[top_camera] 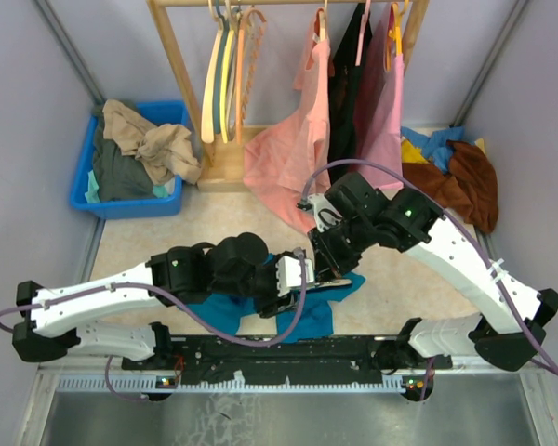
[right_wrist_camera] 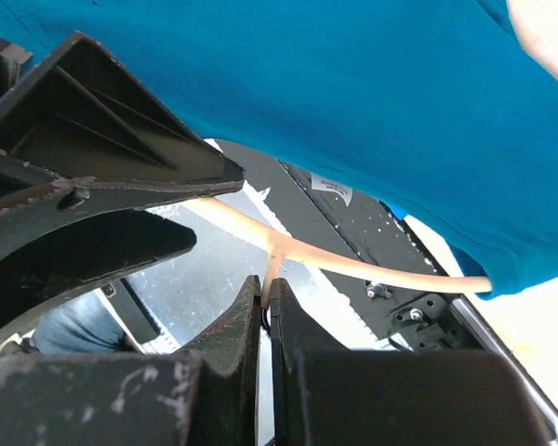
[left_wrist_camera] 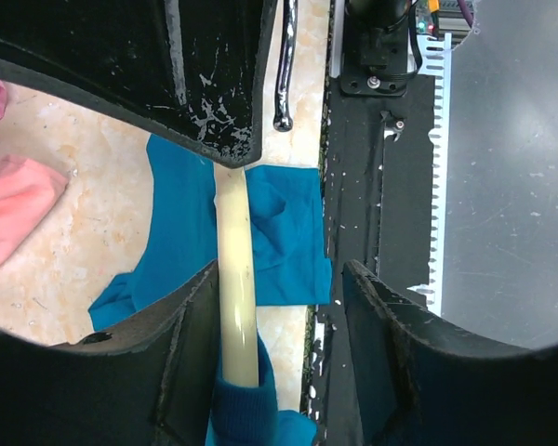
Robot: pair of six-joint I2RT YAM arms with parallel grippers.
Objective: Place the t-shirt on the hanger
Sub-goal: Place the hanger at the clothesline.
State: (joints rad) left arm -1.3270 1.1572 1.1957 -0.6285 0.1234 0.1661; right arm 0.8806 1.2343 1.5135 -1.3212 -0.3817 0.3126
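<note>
Clamping the hanger (right_wrist_camera: pixel 353 264) at lower centre, the right gripper (right_wrist_camera: pixel 268 283) steadies it, likely letting the open-jawed left gripper (left_wrist_camera: pixel 279 269) draw the t-shirt (left_wrist_camera: pixel 288 232) on.

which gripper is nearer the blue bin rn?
Left. The left gripper sits right of the blue bin, mid-table; the right gripper, shut on the hanger, is just past it, farther from the bin.

One teal-blue soft cloth t-shirt (top_camera: pixel 318 314), crumpled, draped over one pale cream thin curved hanger (left_wrist_camera: pixel 235 279); one hanger arm tucked inside the cloth, stem exposed.
</note>
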